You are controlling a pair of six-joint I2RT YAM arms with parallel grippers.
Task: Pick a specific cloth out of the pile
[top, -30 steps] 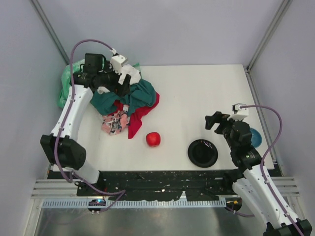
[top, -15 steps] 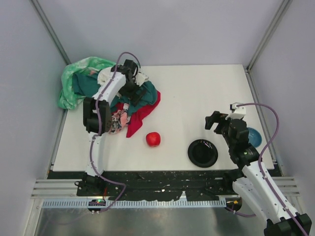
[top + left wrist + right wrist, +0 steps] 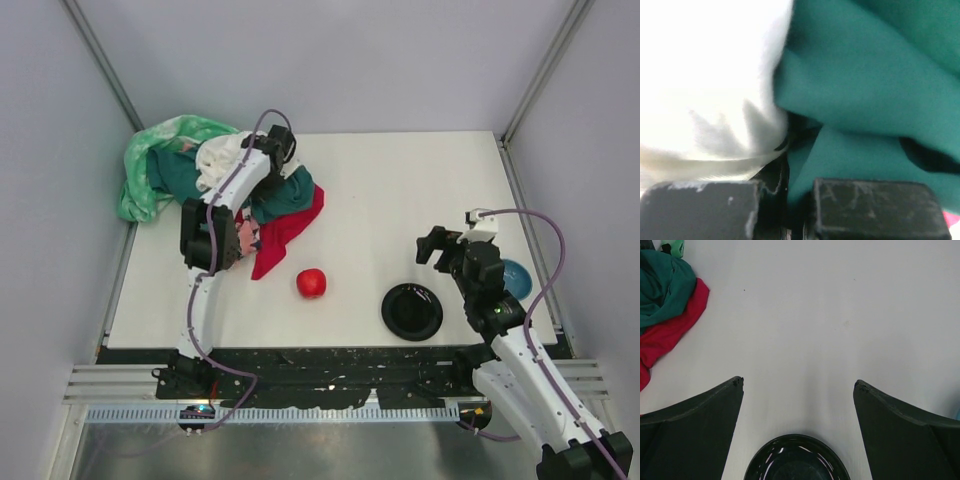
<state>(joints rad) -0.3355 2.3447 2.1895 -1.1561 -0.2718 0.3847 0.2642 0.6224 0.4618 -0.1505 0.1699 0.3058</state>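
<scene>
Your left hand (image 3: 787, 202) is down in the pile (image 3: 165, 172) at the back left corner of the bench (image 3: 400, 190), and its two fingers are closed almost together. They sit at the seam where the white cloth (image 3: 705, 85) meets the dark teal cloth (image 3: 865, 90), I think because the piece you want lies under these two. Of the black cloth (image 3: 796, 134) only thin dark slivers show between the folds (they may also be shadow). A dark strip stands between the fingers, but I cannot tell if it is really the black fabric in the grip. Your right hand (image 3: 799, 383) hangs wide apart with nothing in it above the black plate (image 3: 797, 460), well apart from the pile, so it leaves room for the left arm. When you lift, the dark teal cloth may come up too.
</scene>
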